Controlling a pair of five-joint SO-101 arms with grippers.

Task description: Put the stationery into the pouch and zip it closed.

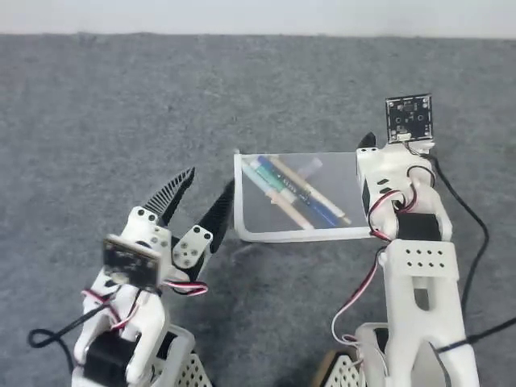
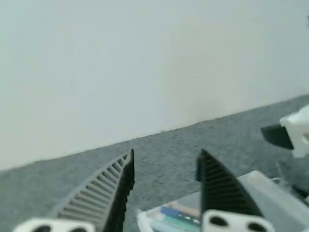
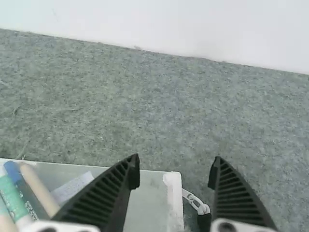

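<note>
While spread apart, left fingers [image 1: 172, 193] and right fingers [image 3: 108, 193] at opposite ends of the pouch [image 1: 334, 169] (pens [image 1: 294, 193] inside) on carpet [image 1: 121, 105].

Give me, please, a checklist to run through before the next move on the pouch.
1. All the stationery is inside the pouch: ok, it lies within the clear walls.
2. The left pincer is free: ok, open beside one end of the pouch, holding nothing.
3. The right pincer is free: ok, open over the other end.
4. The zip pull is found: ok, it sits at the pouch's end by the right pincer.
5. The zip is shut: cannot tell.
</note>
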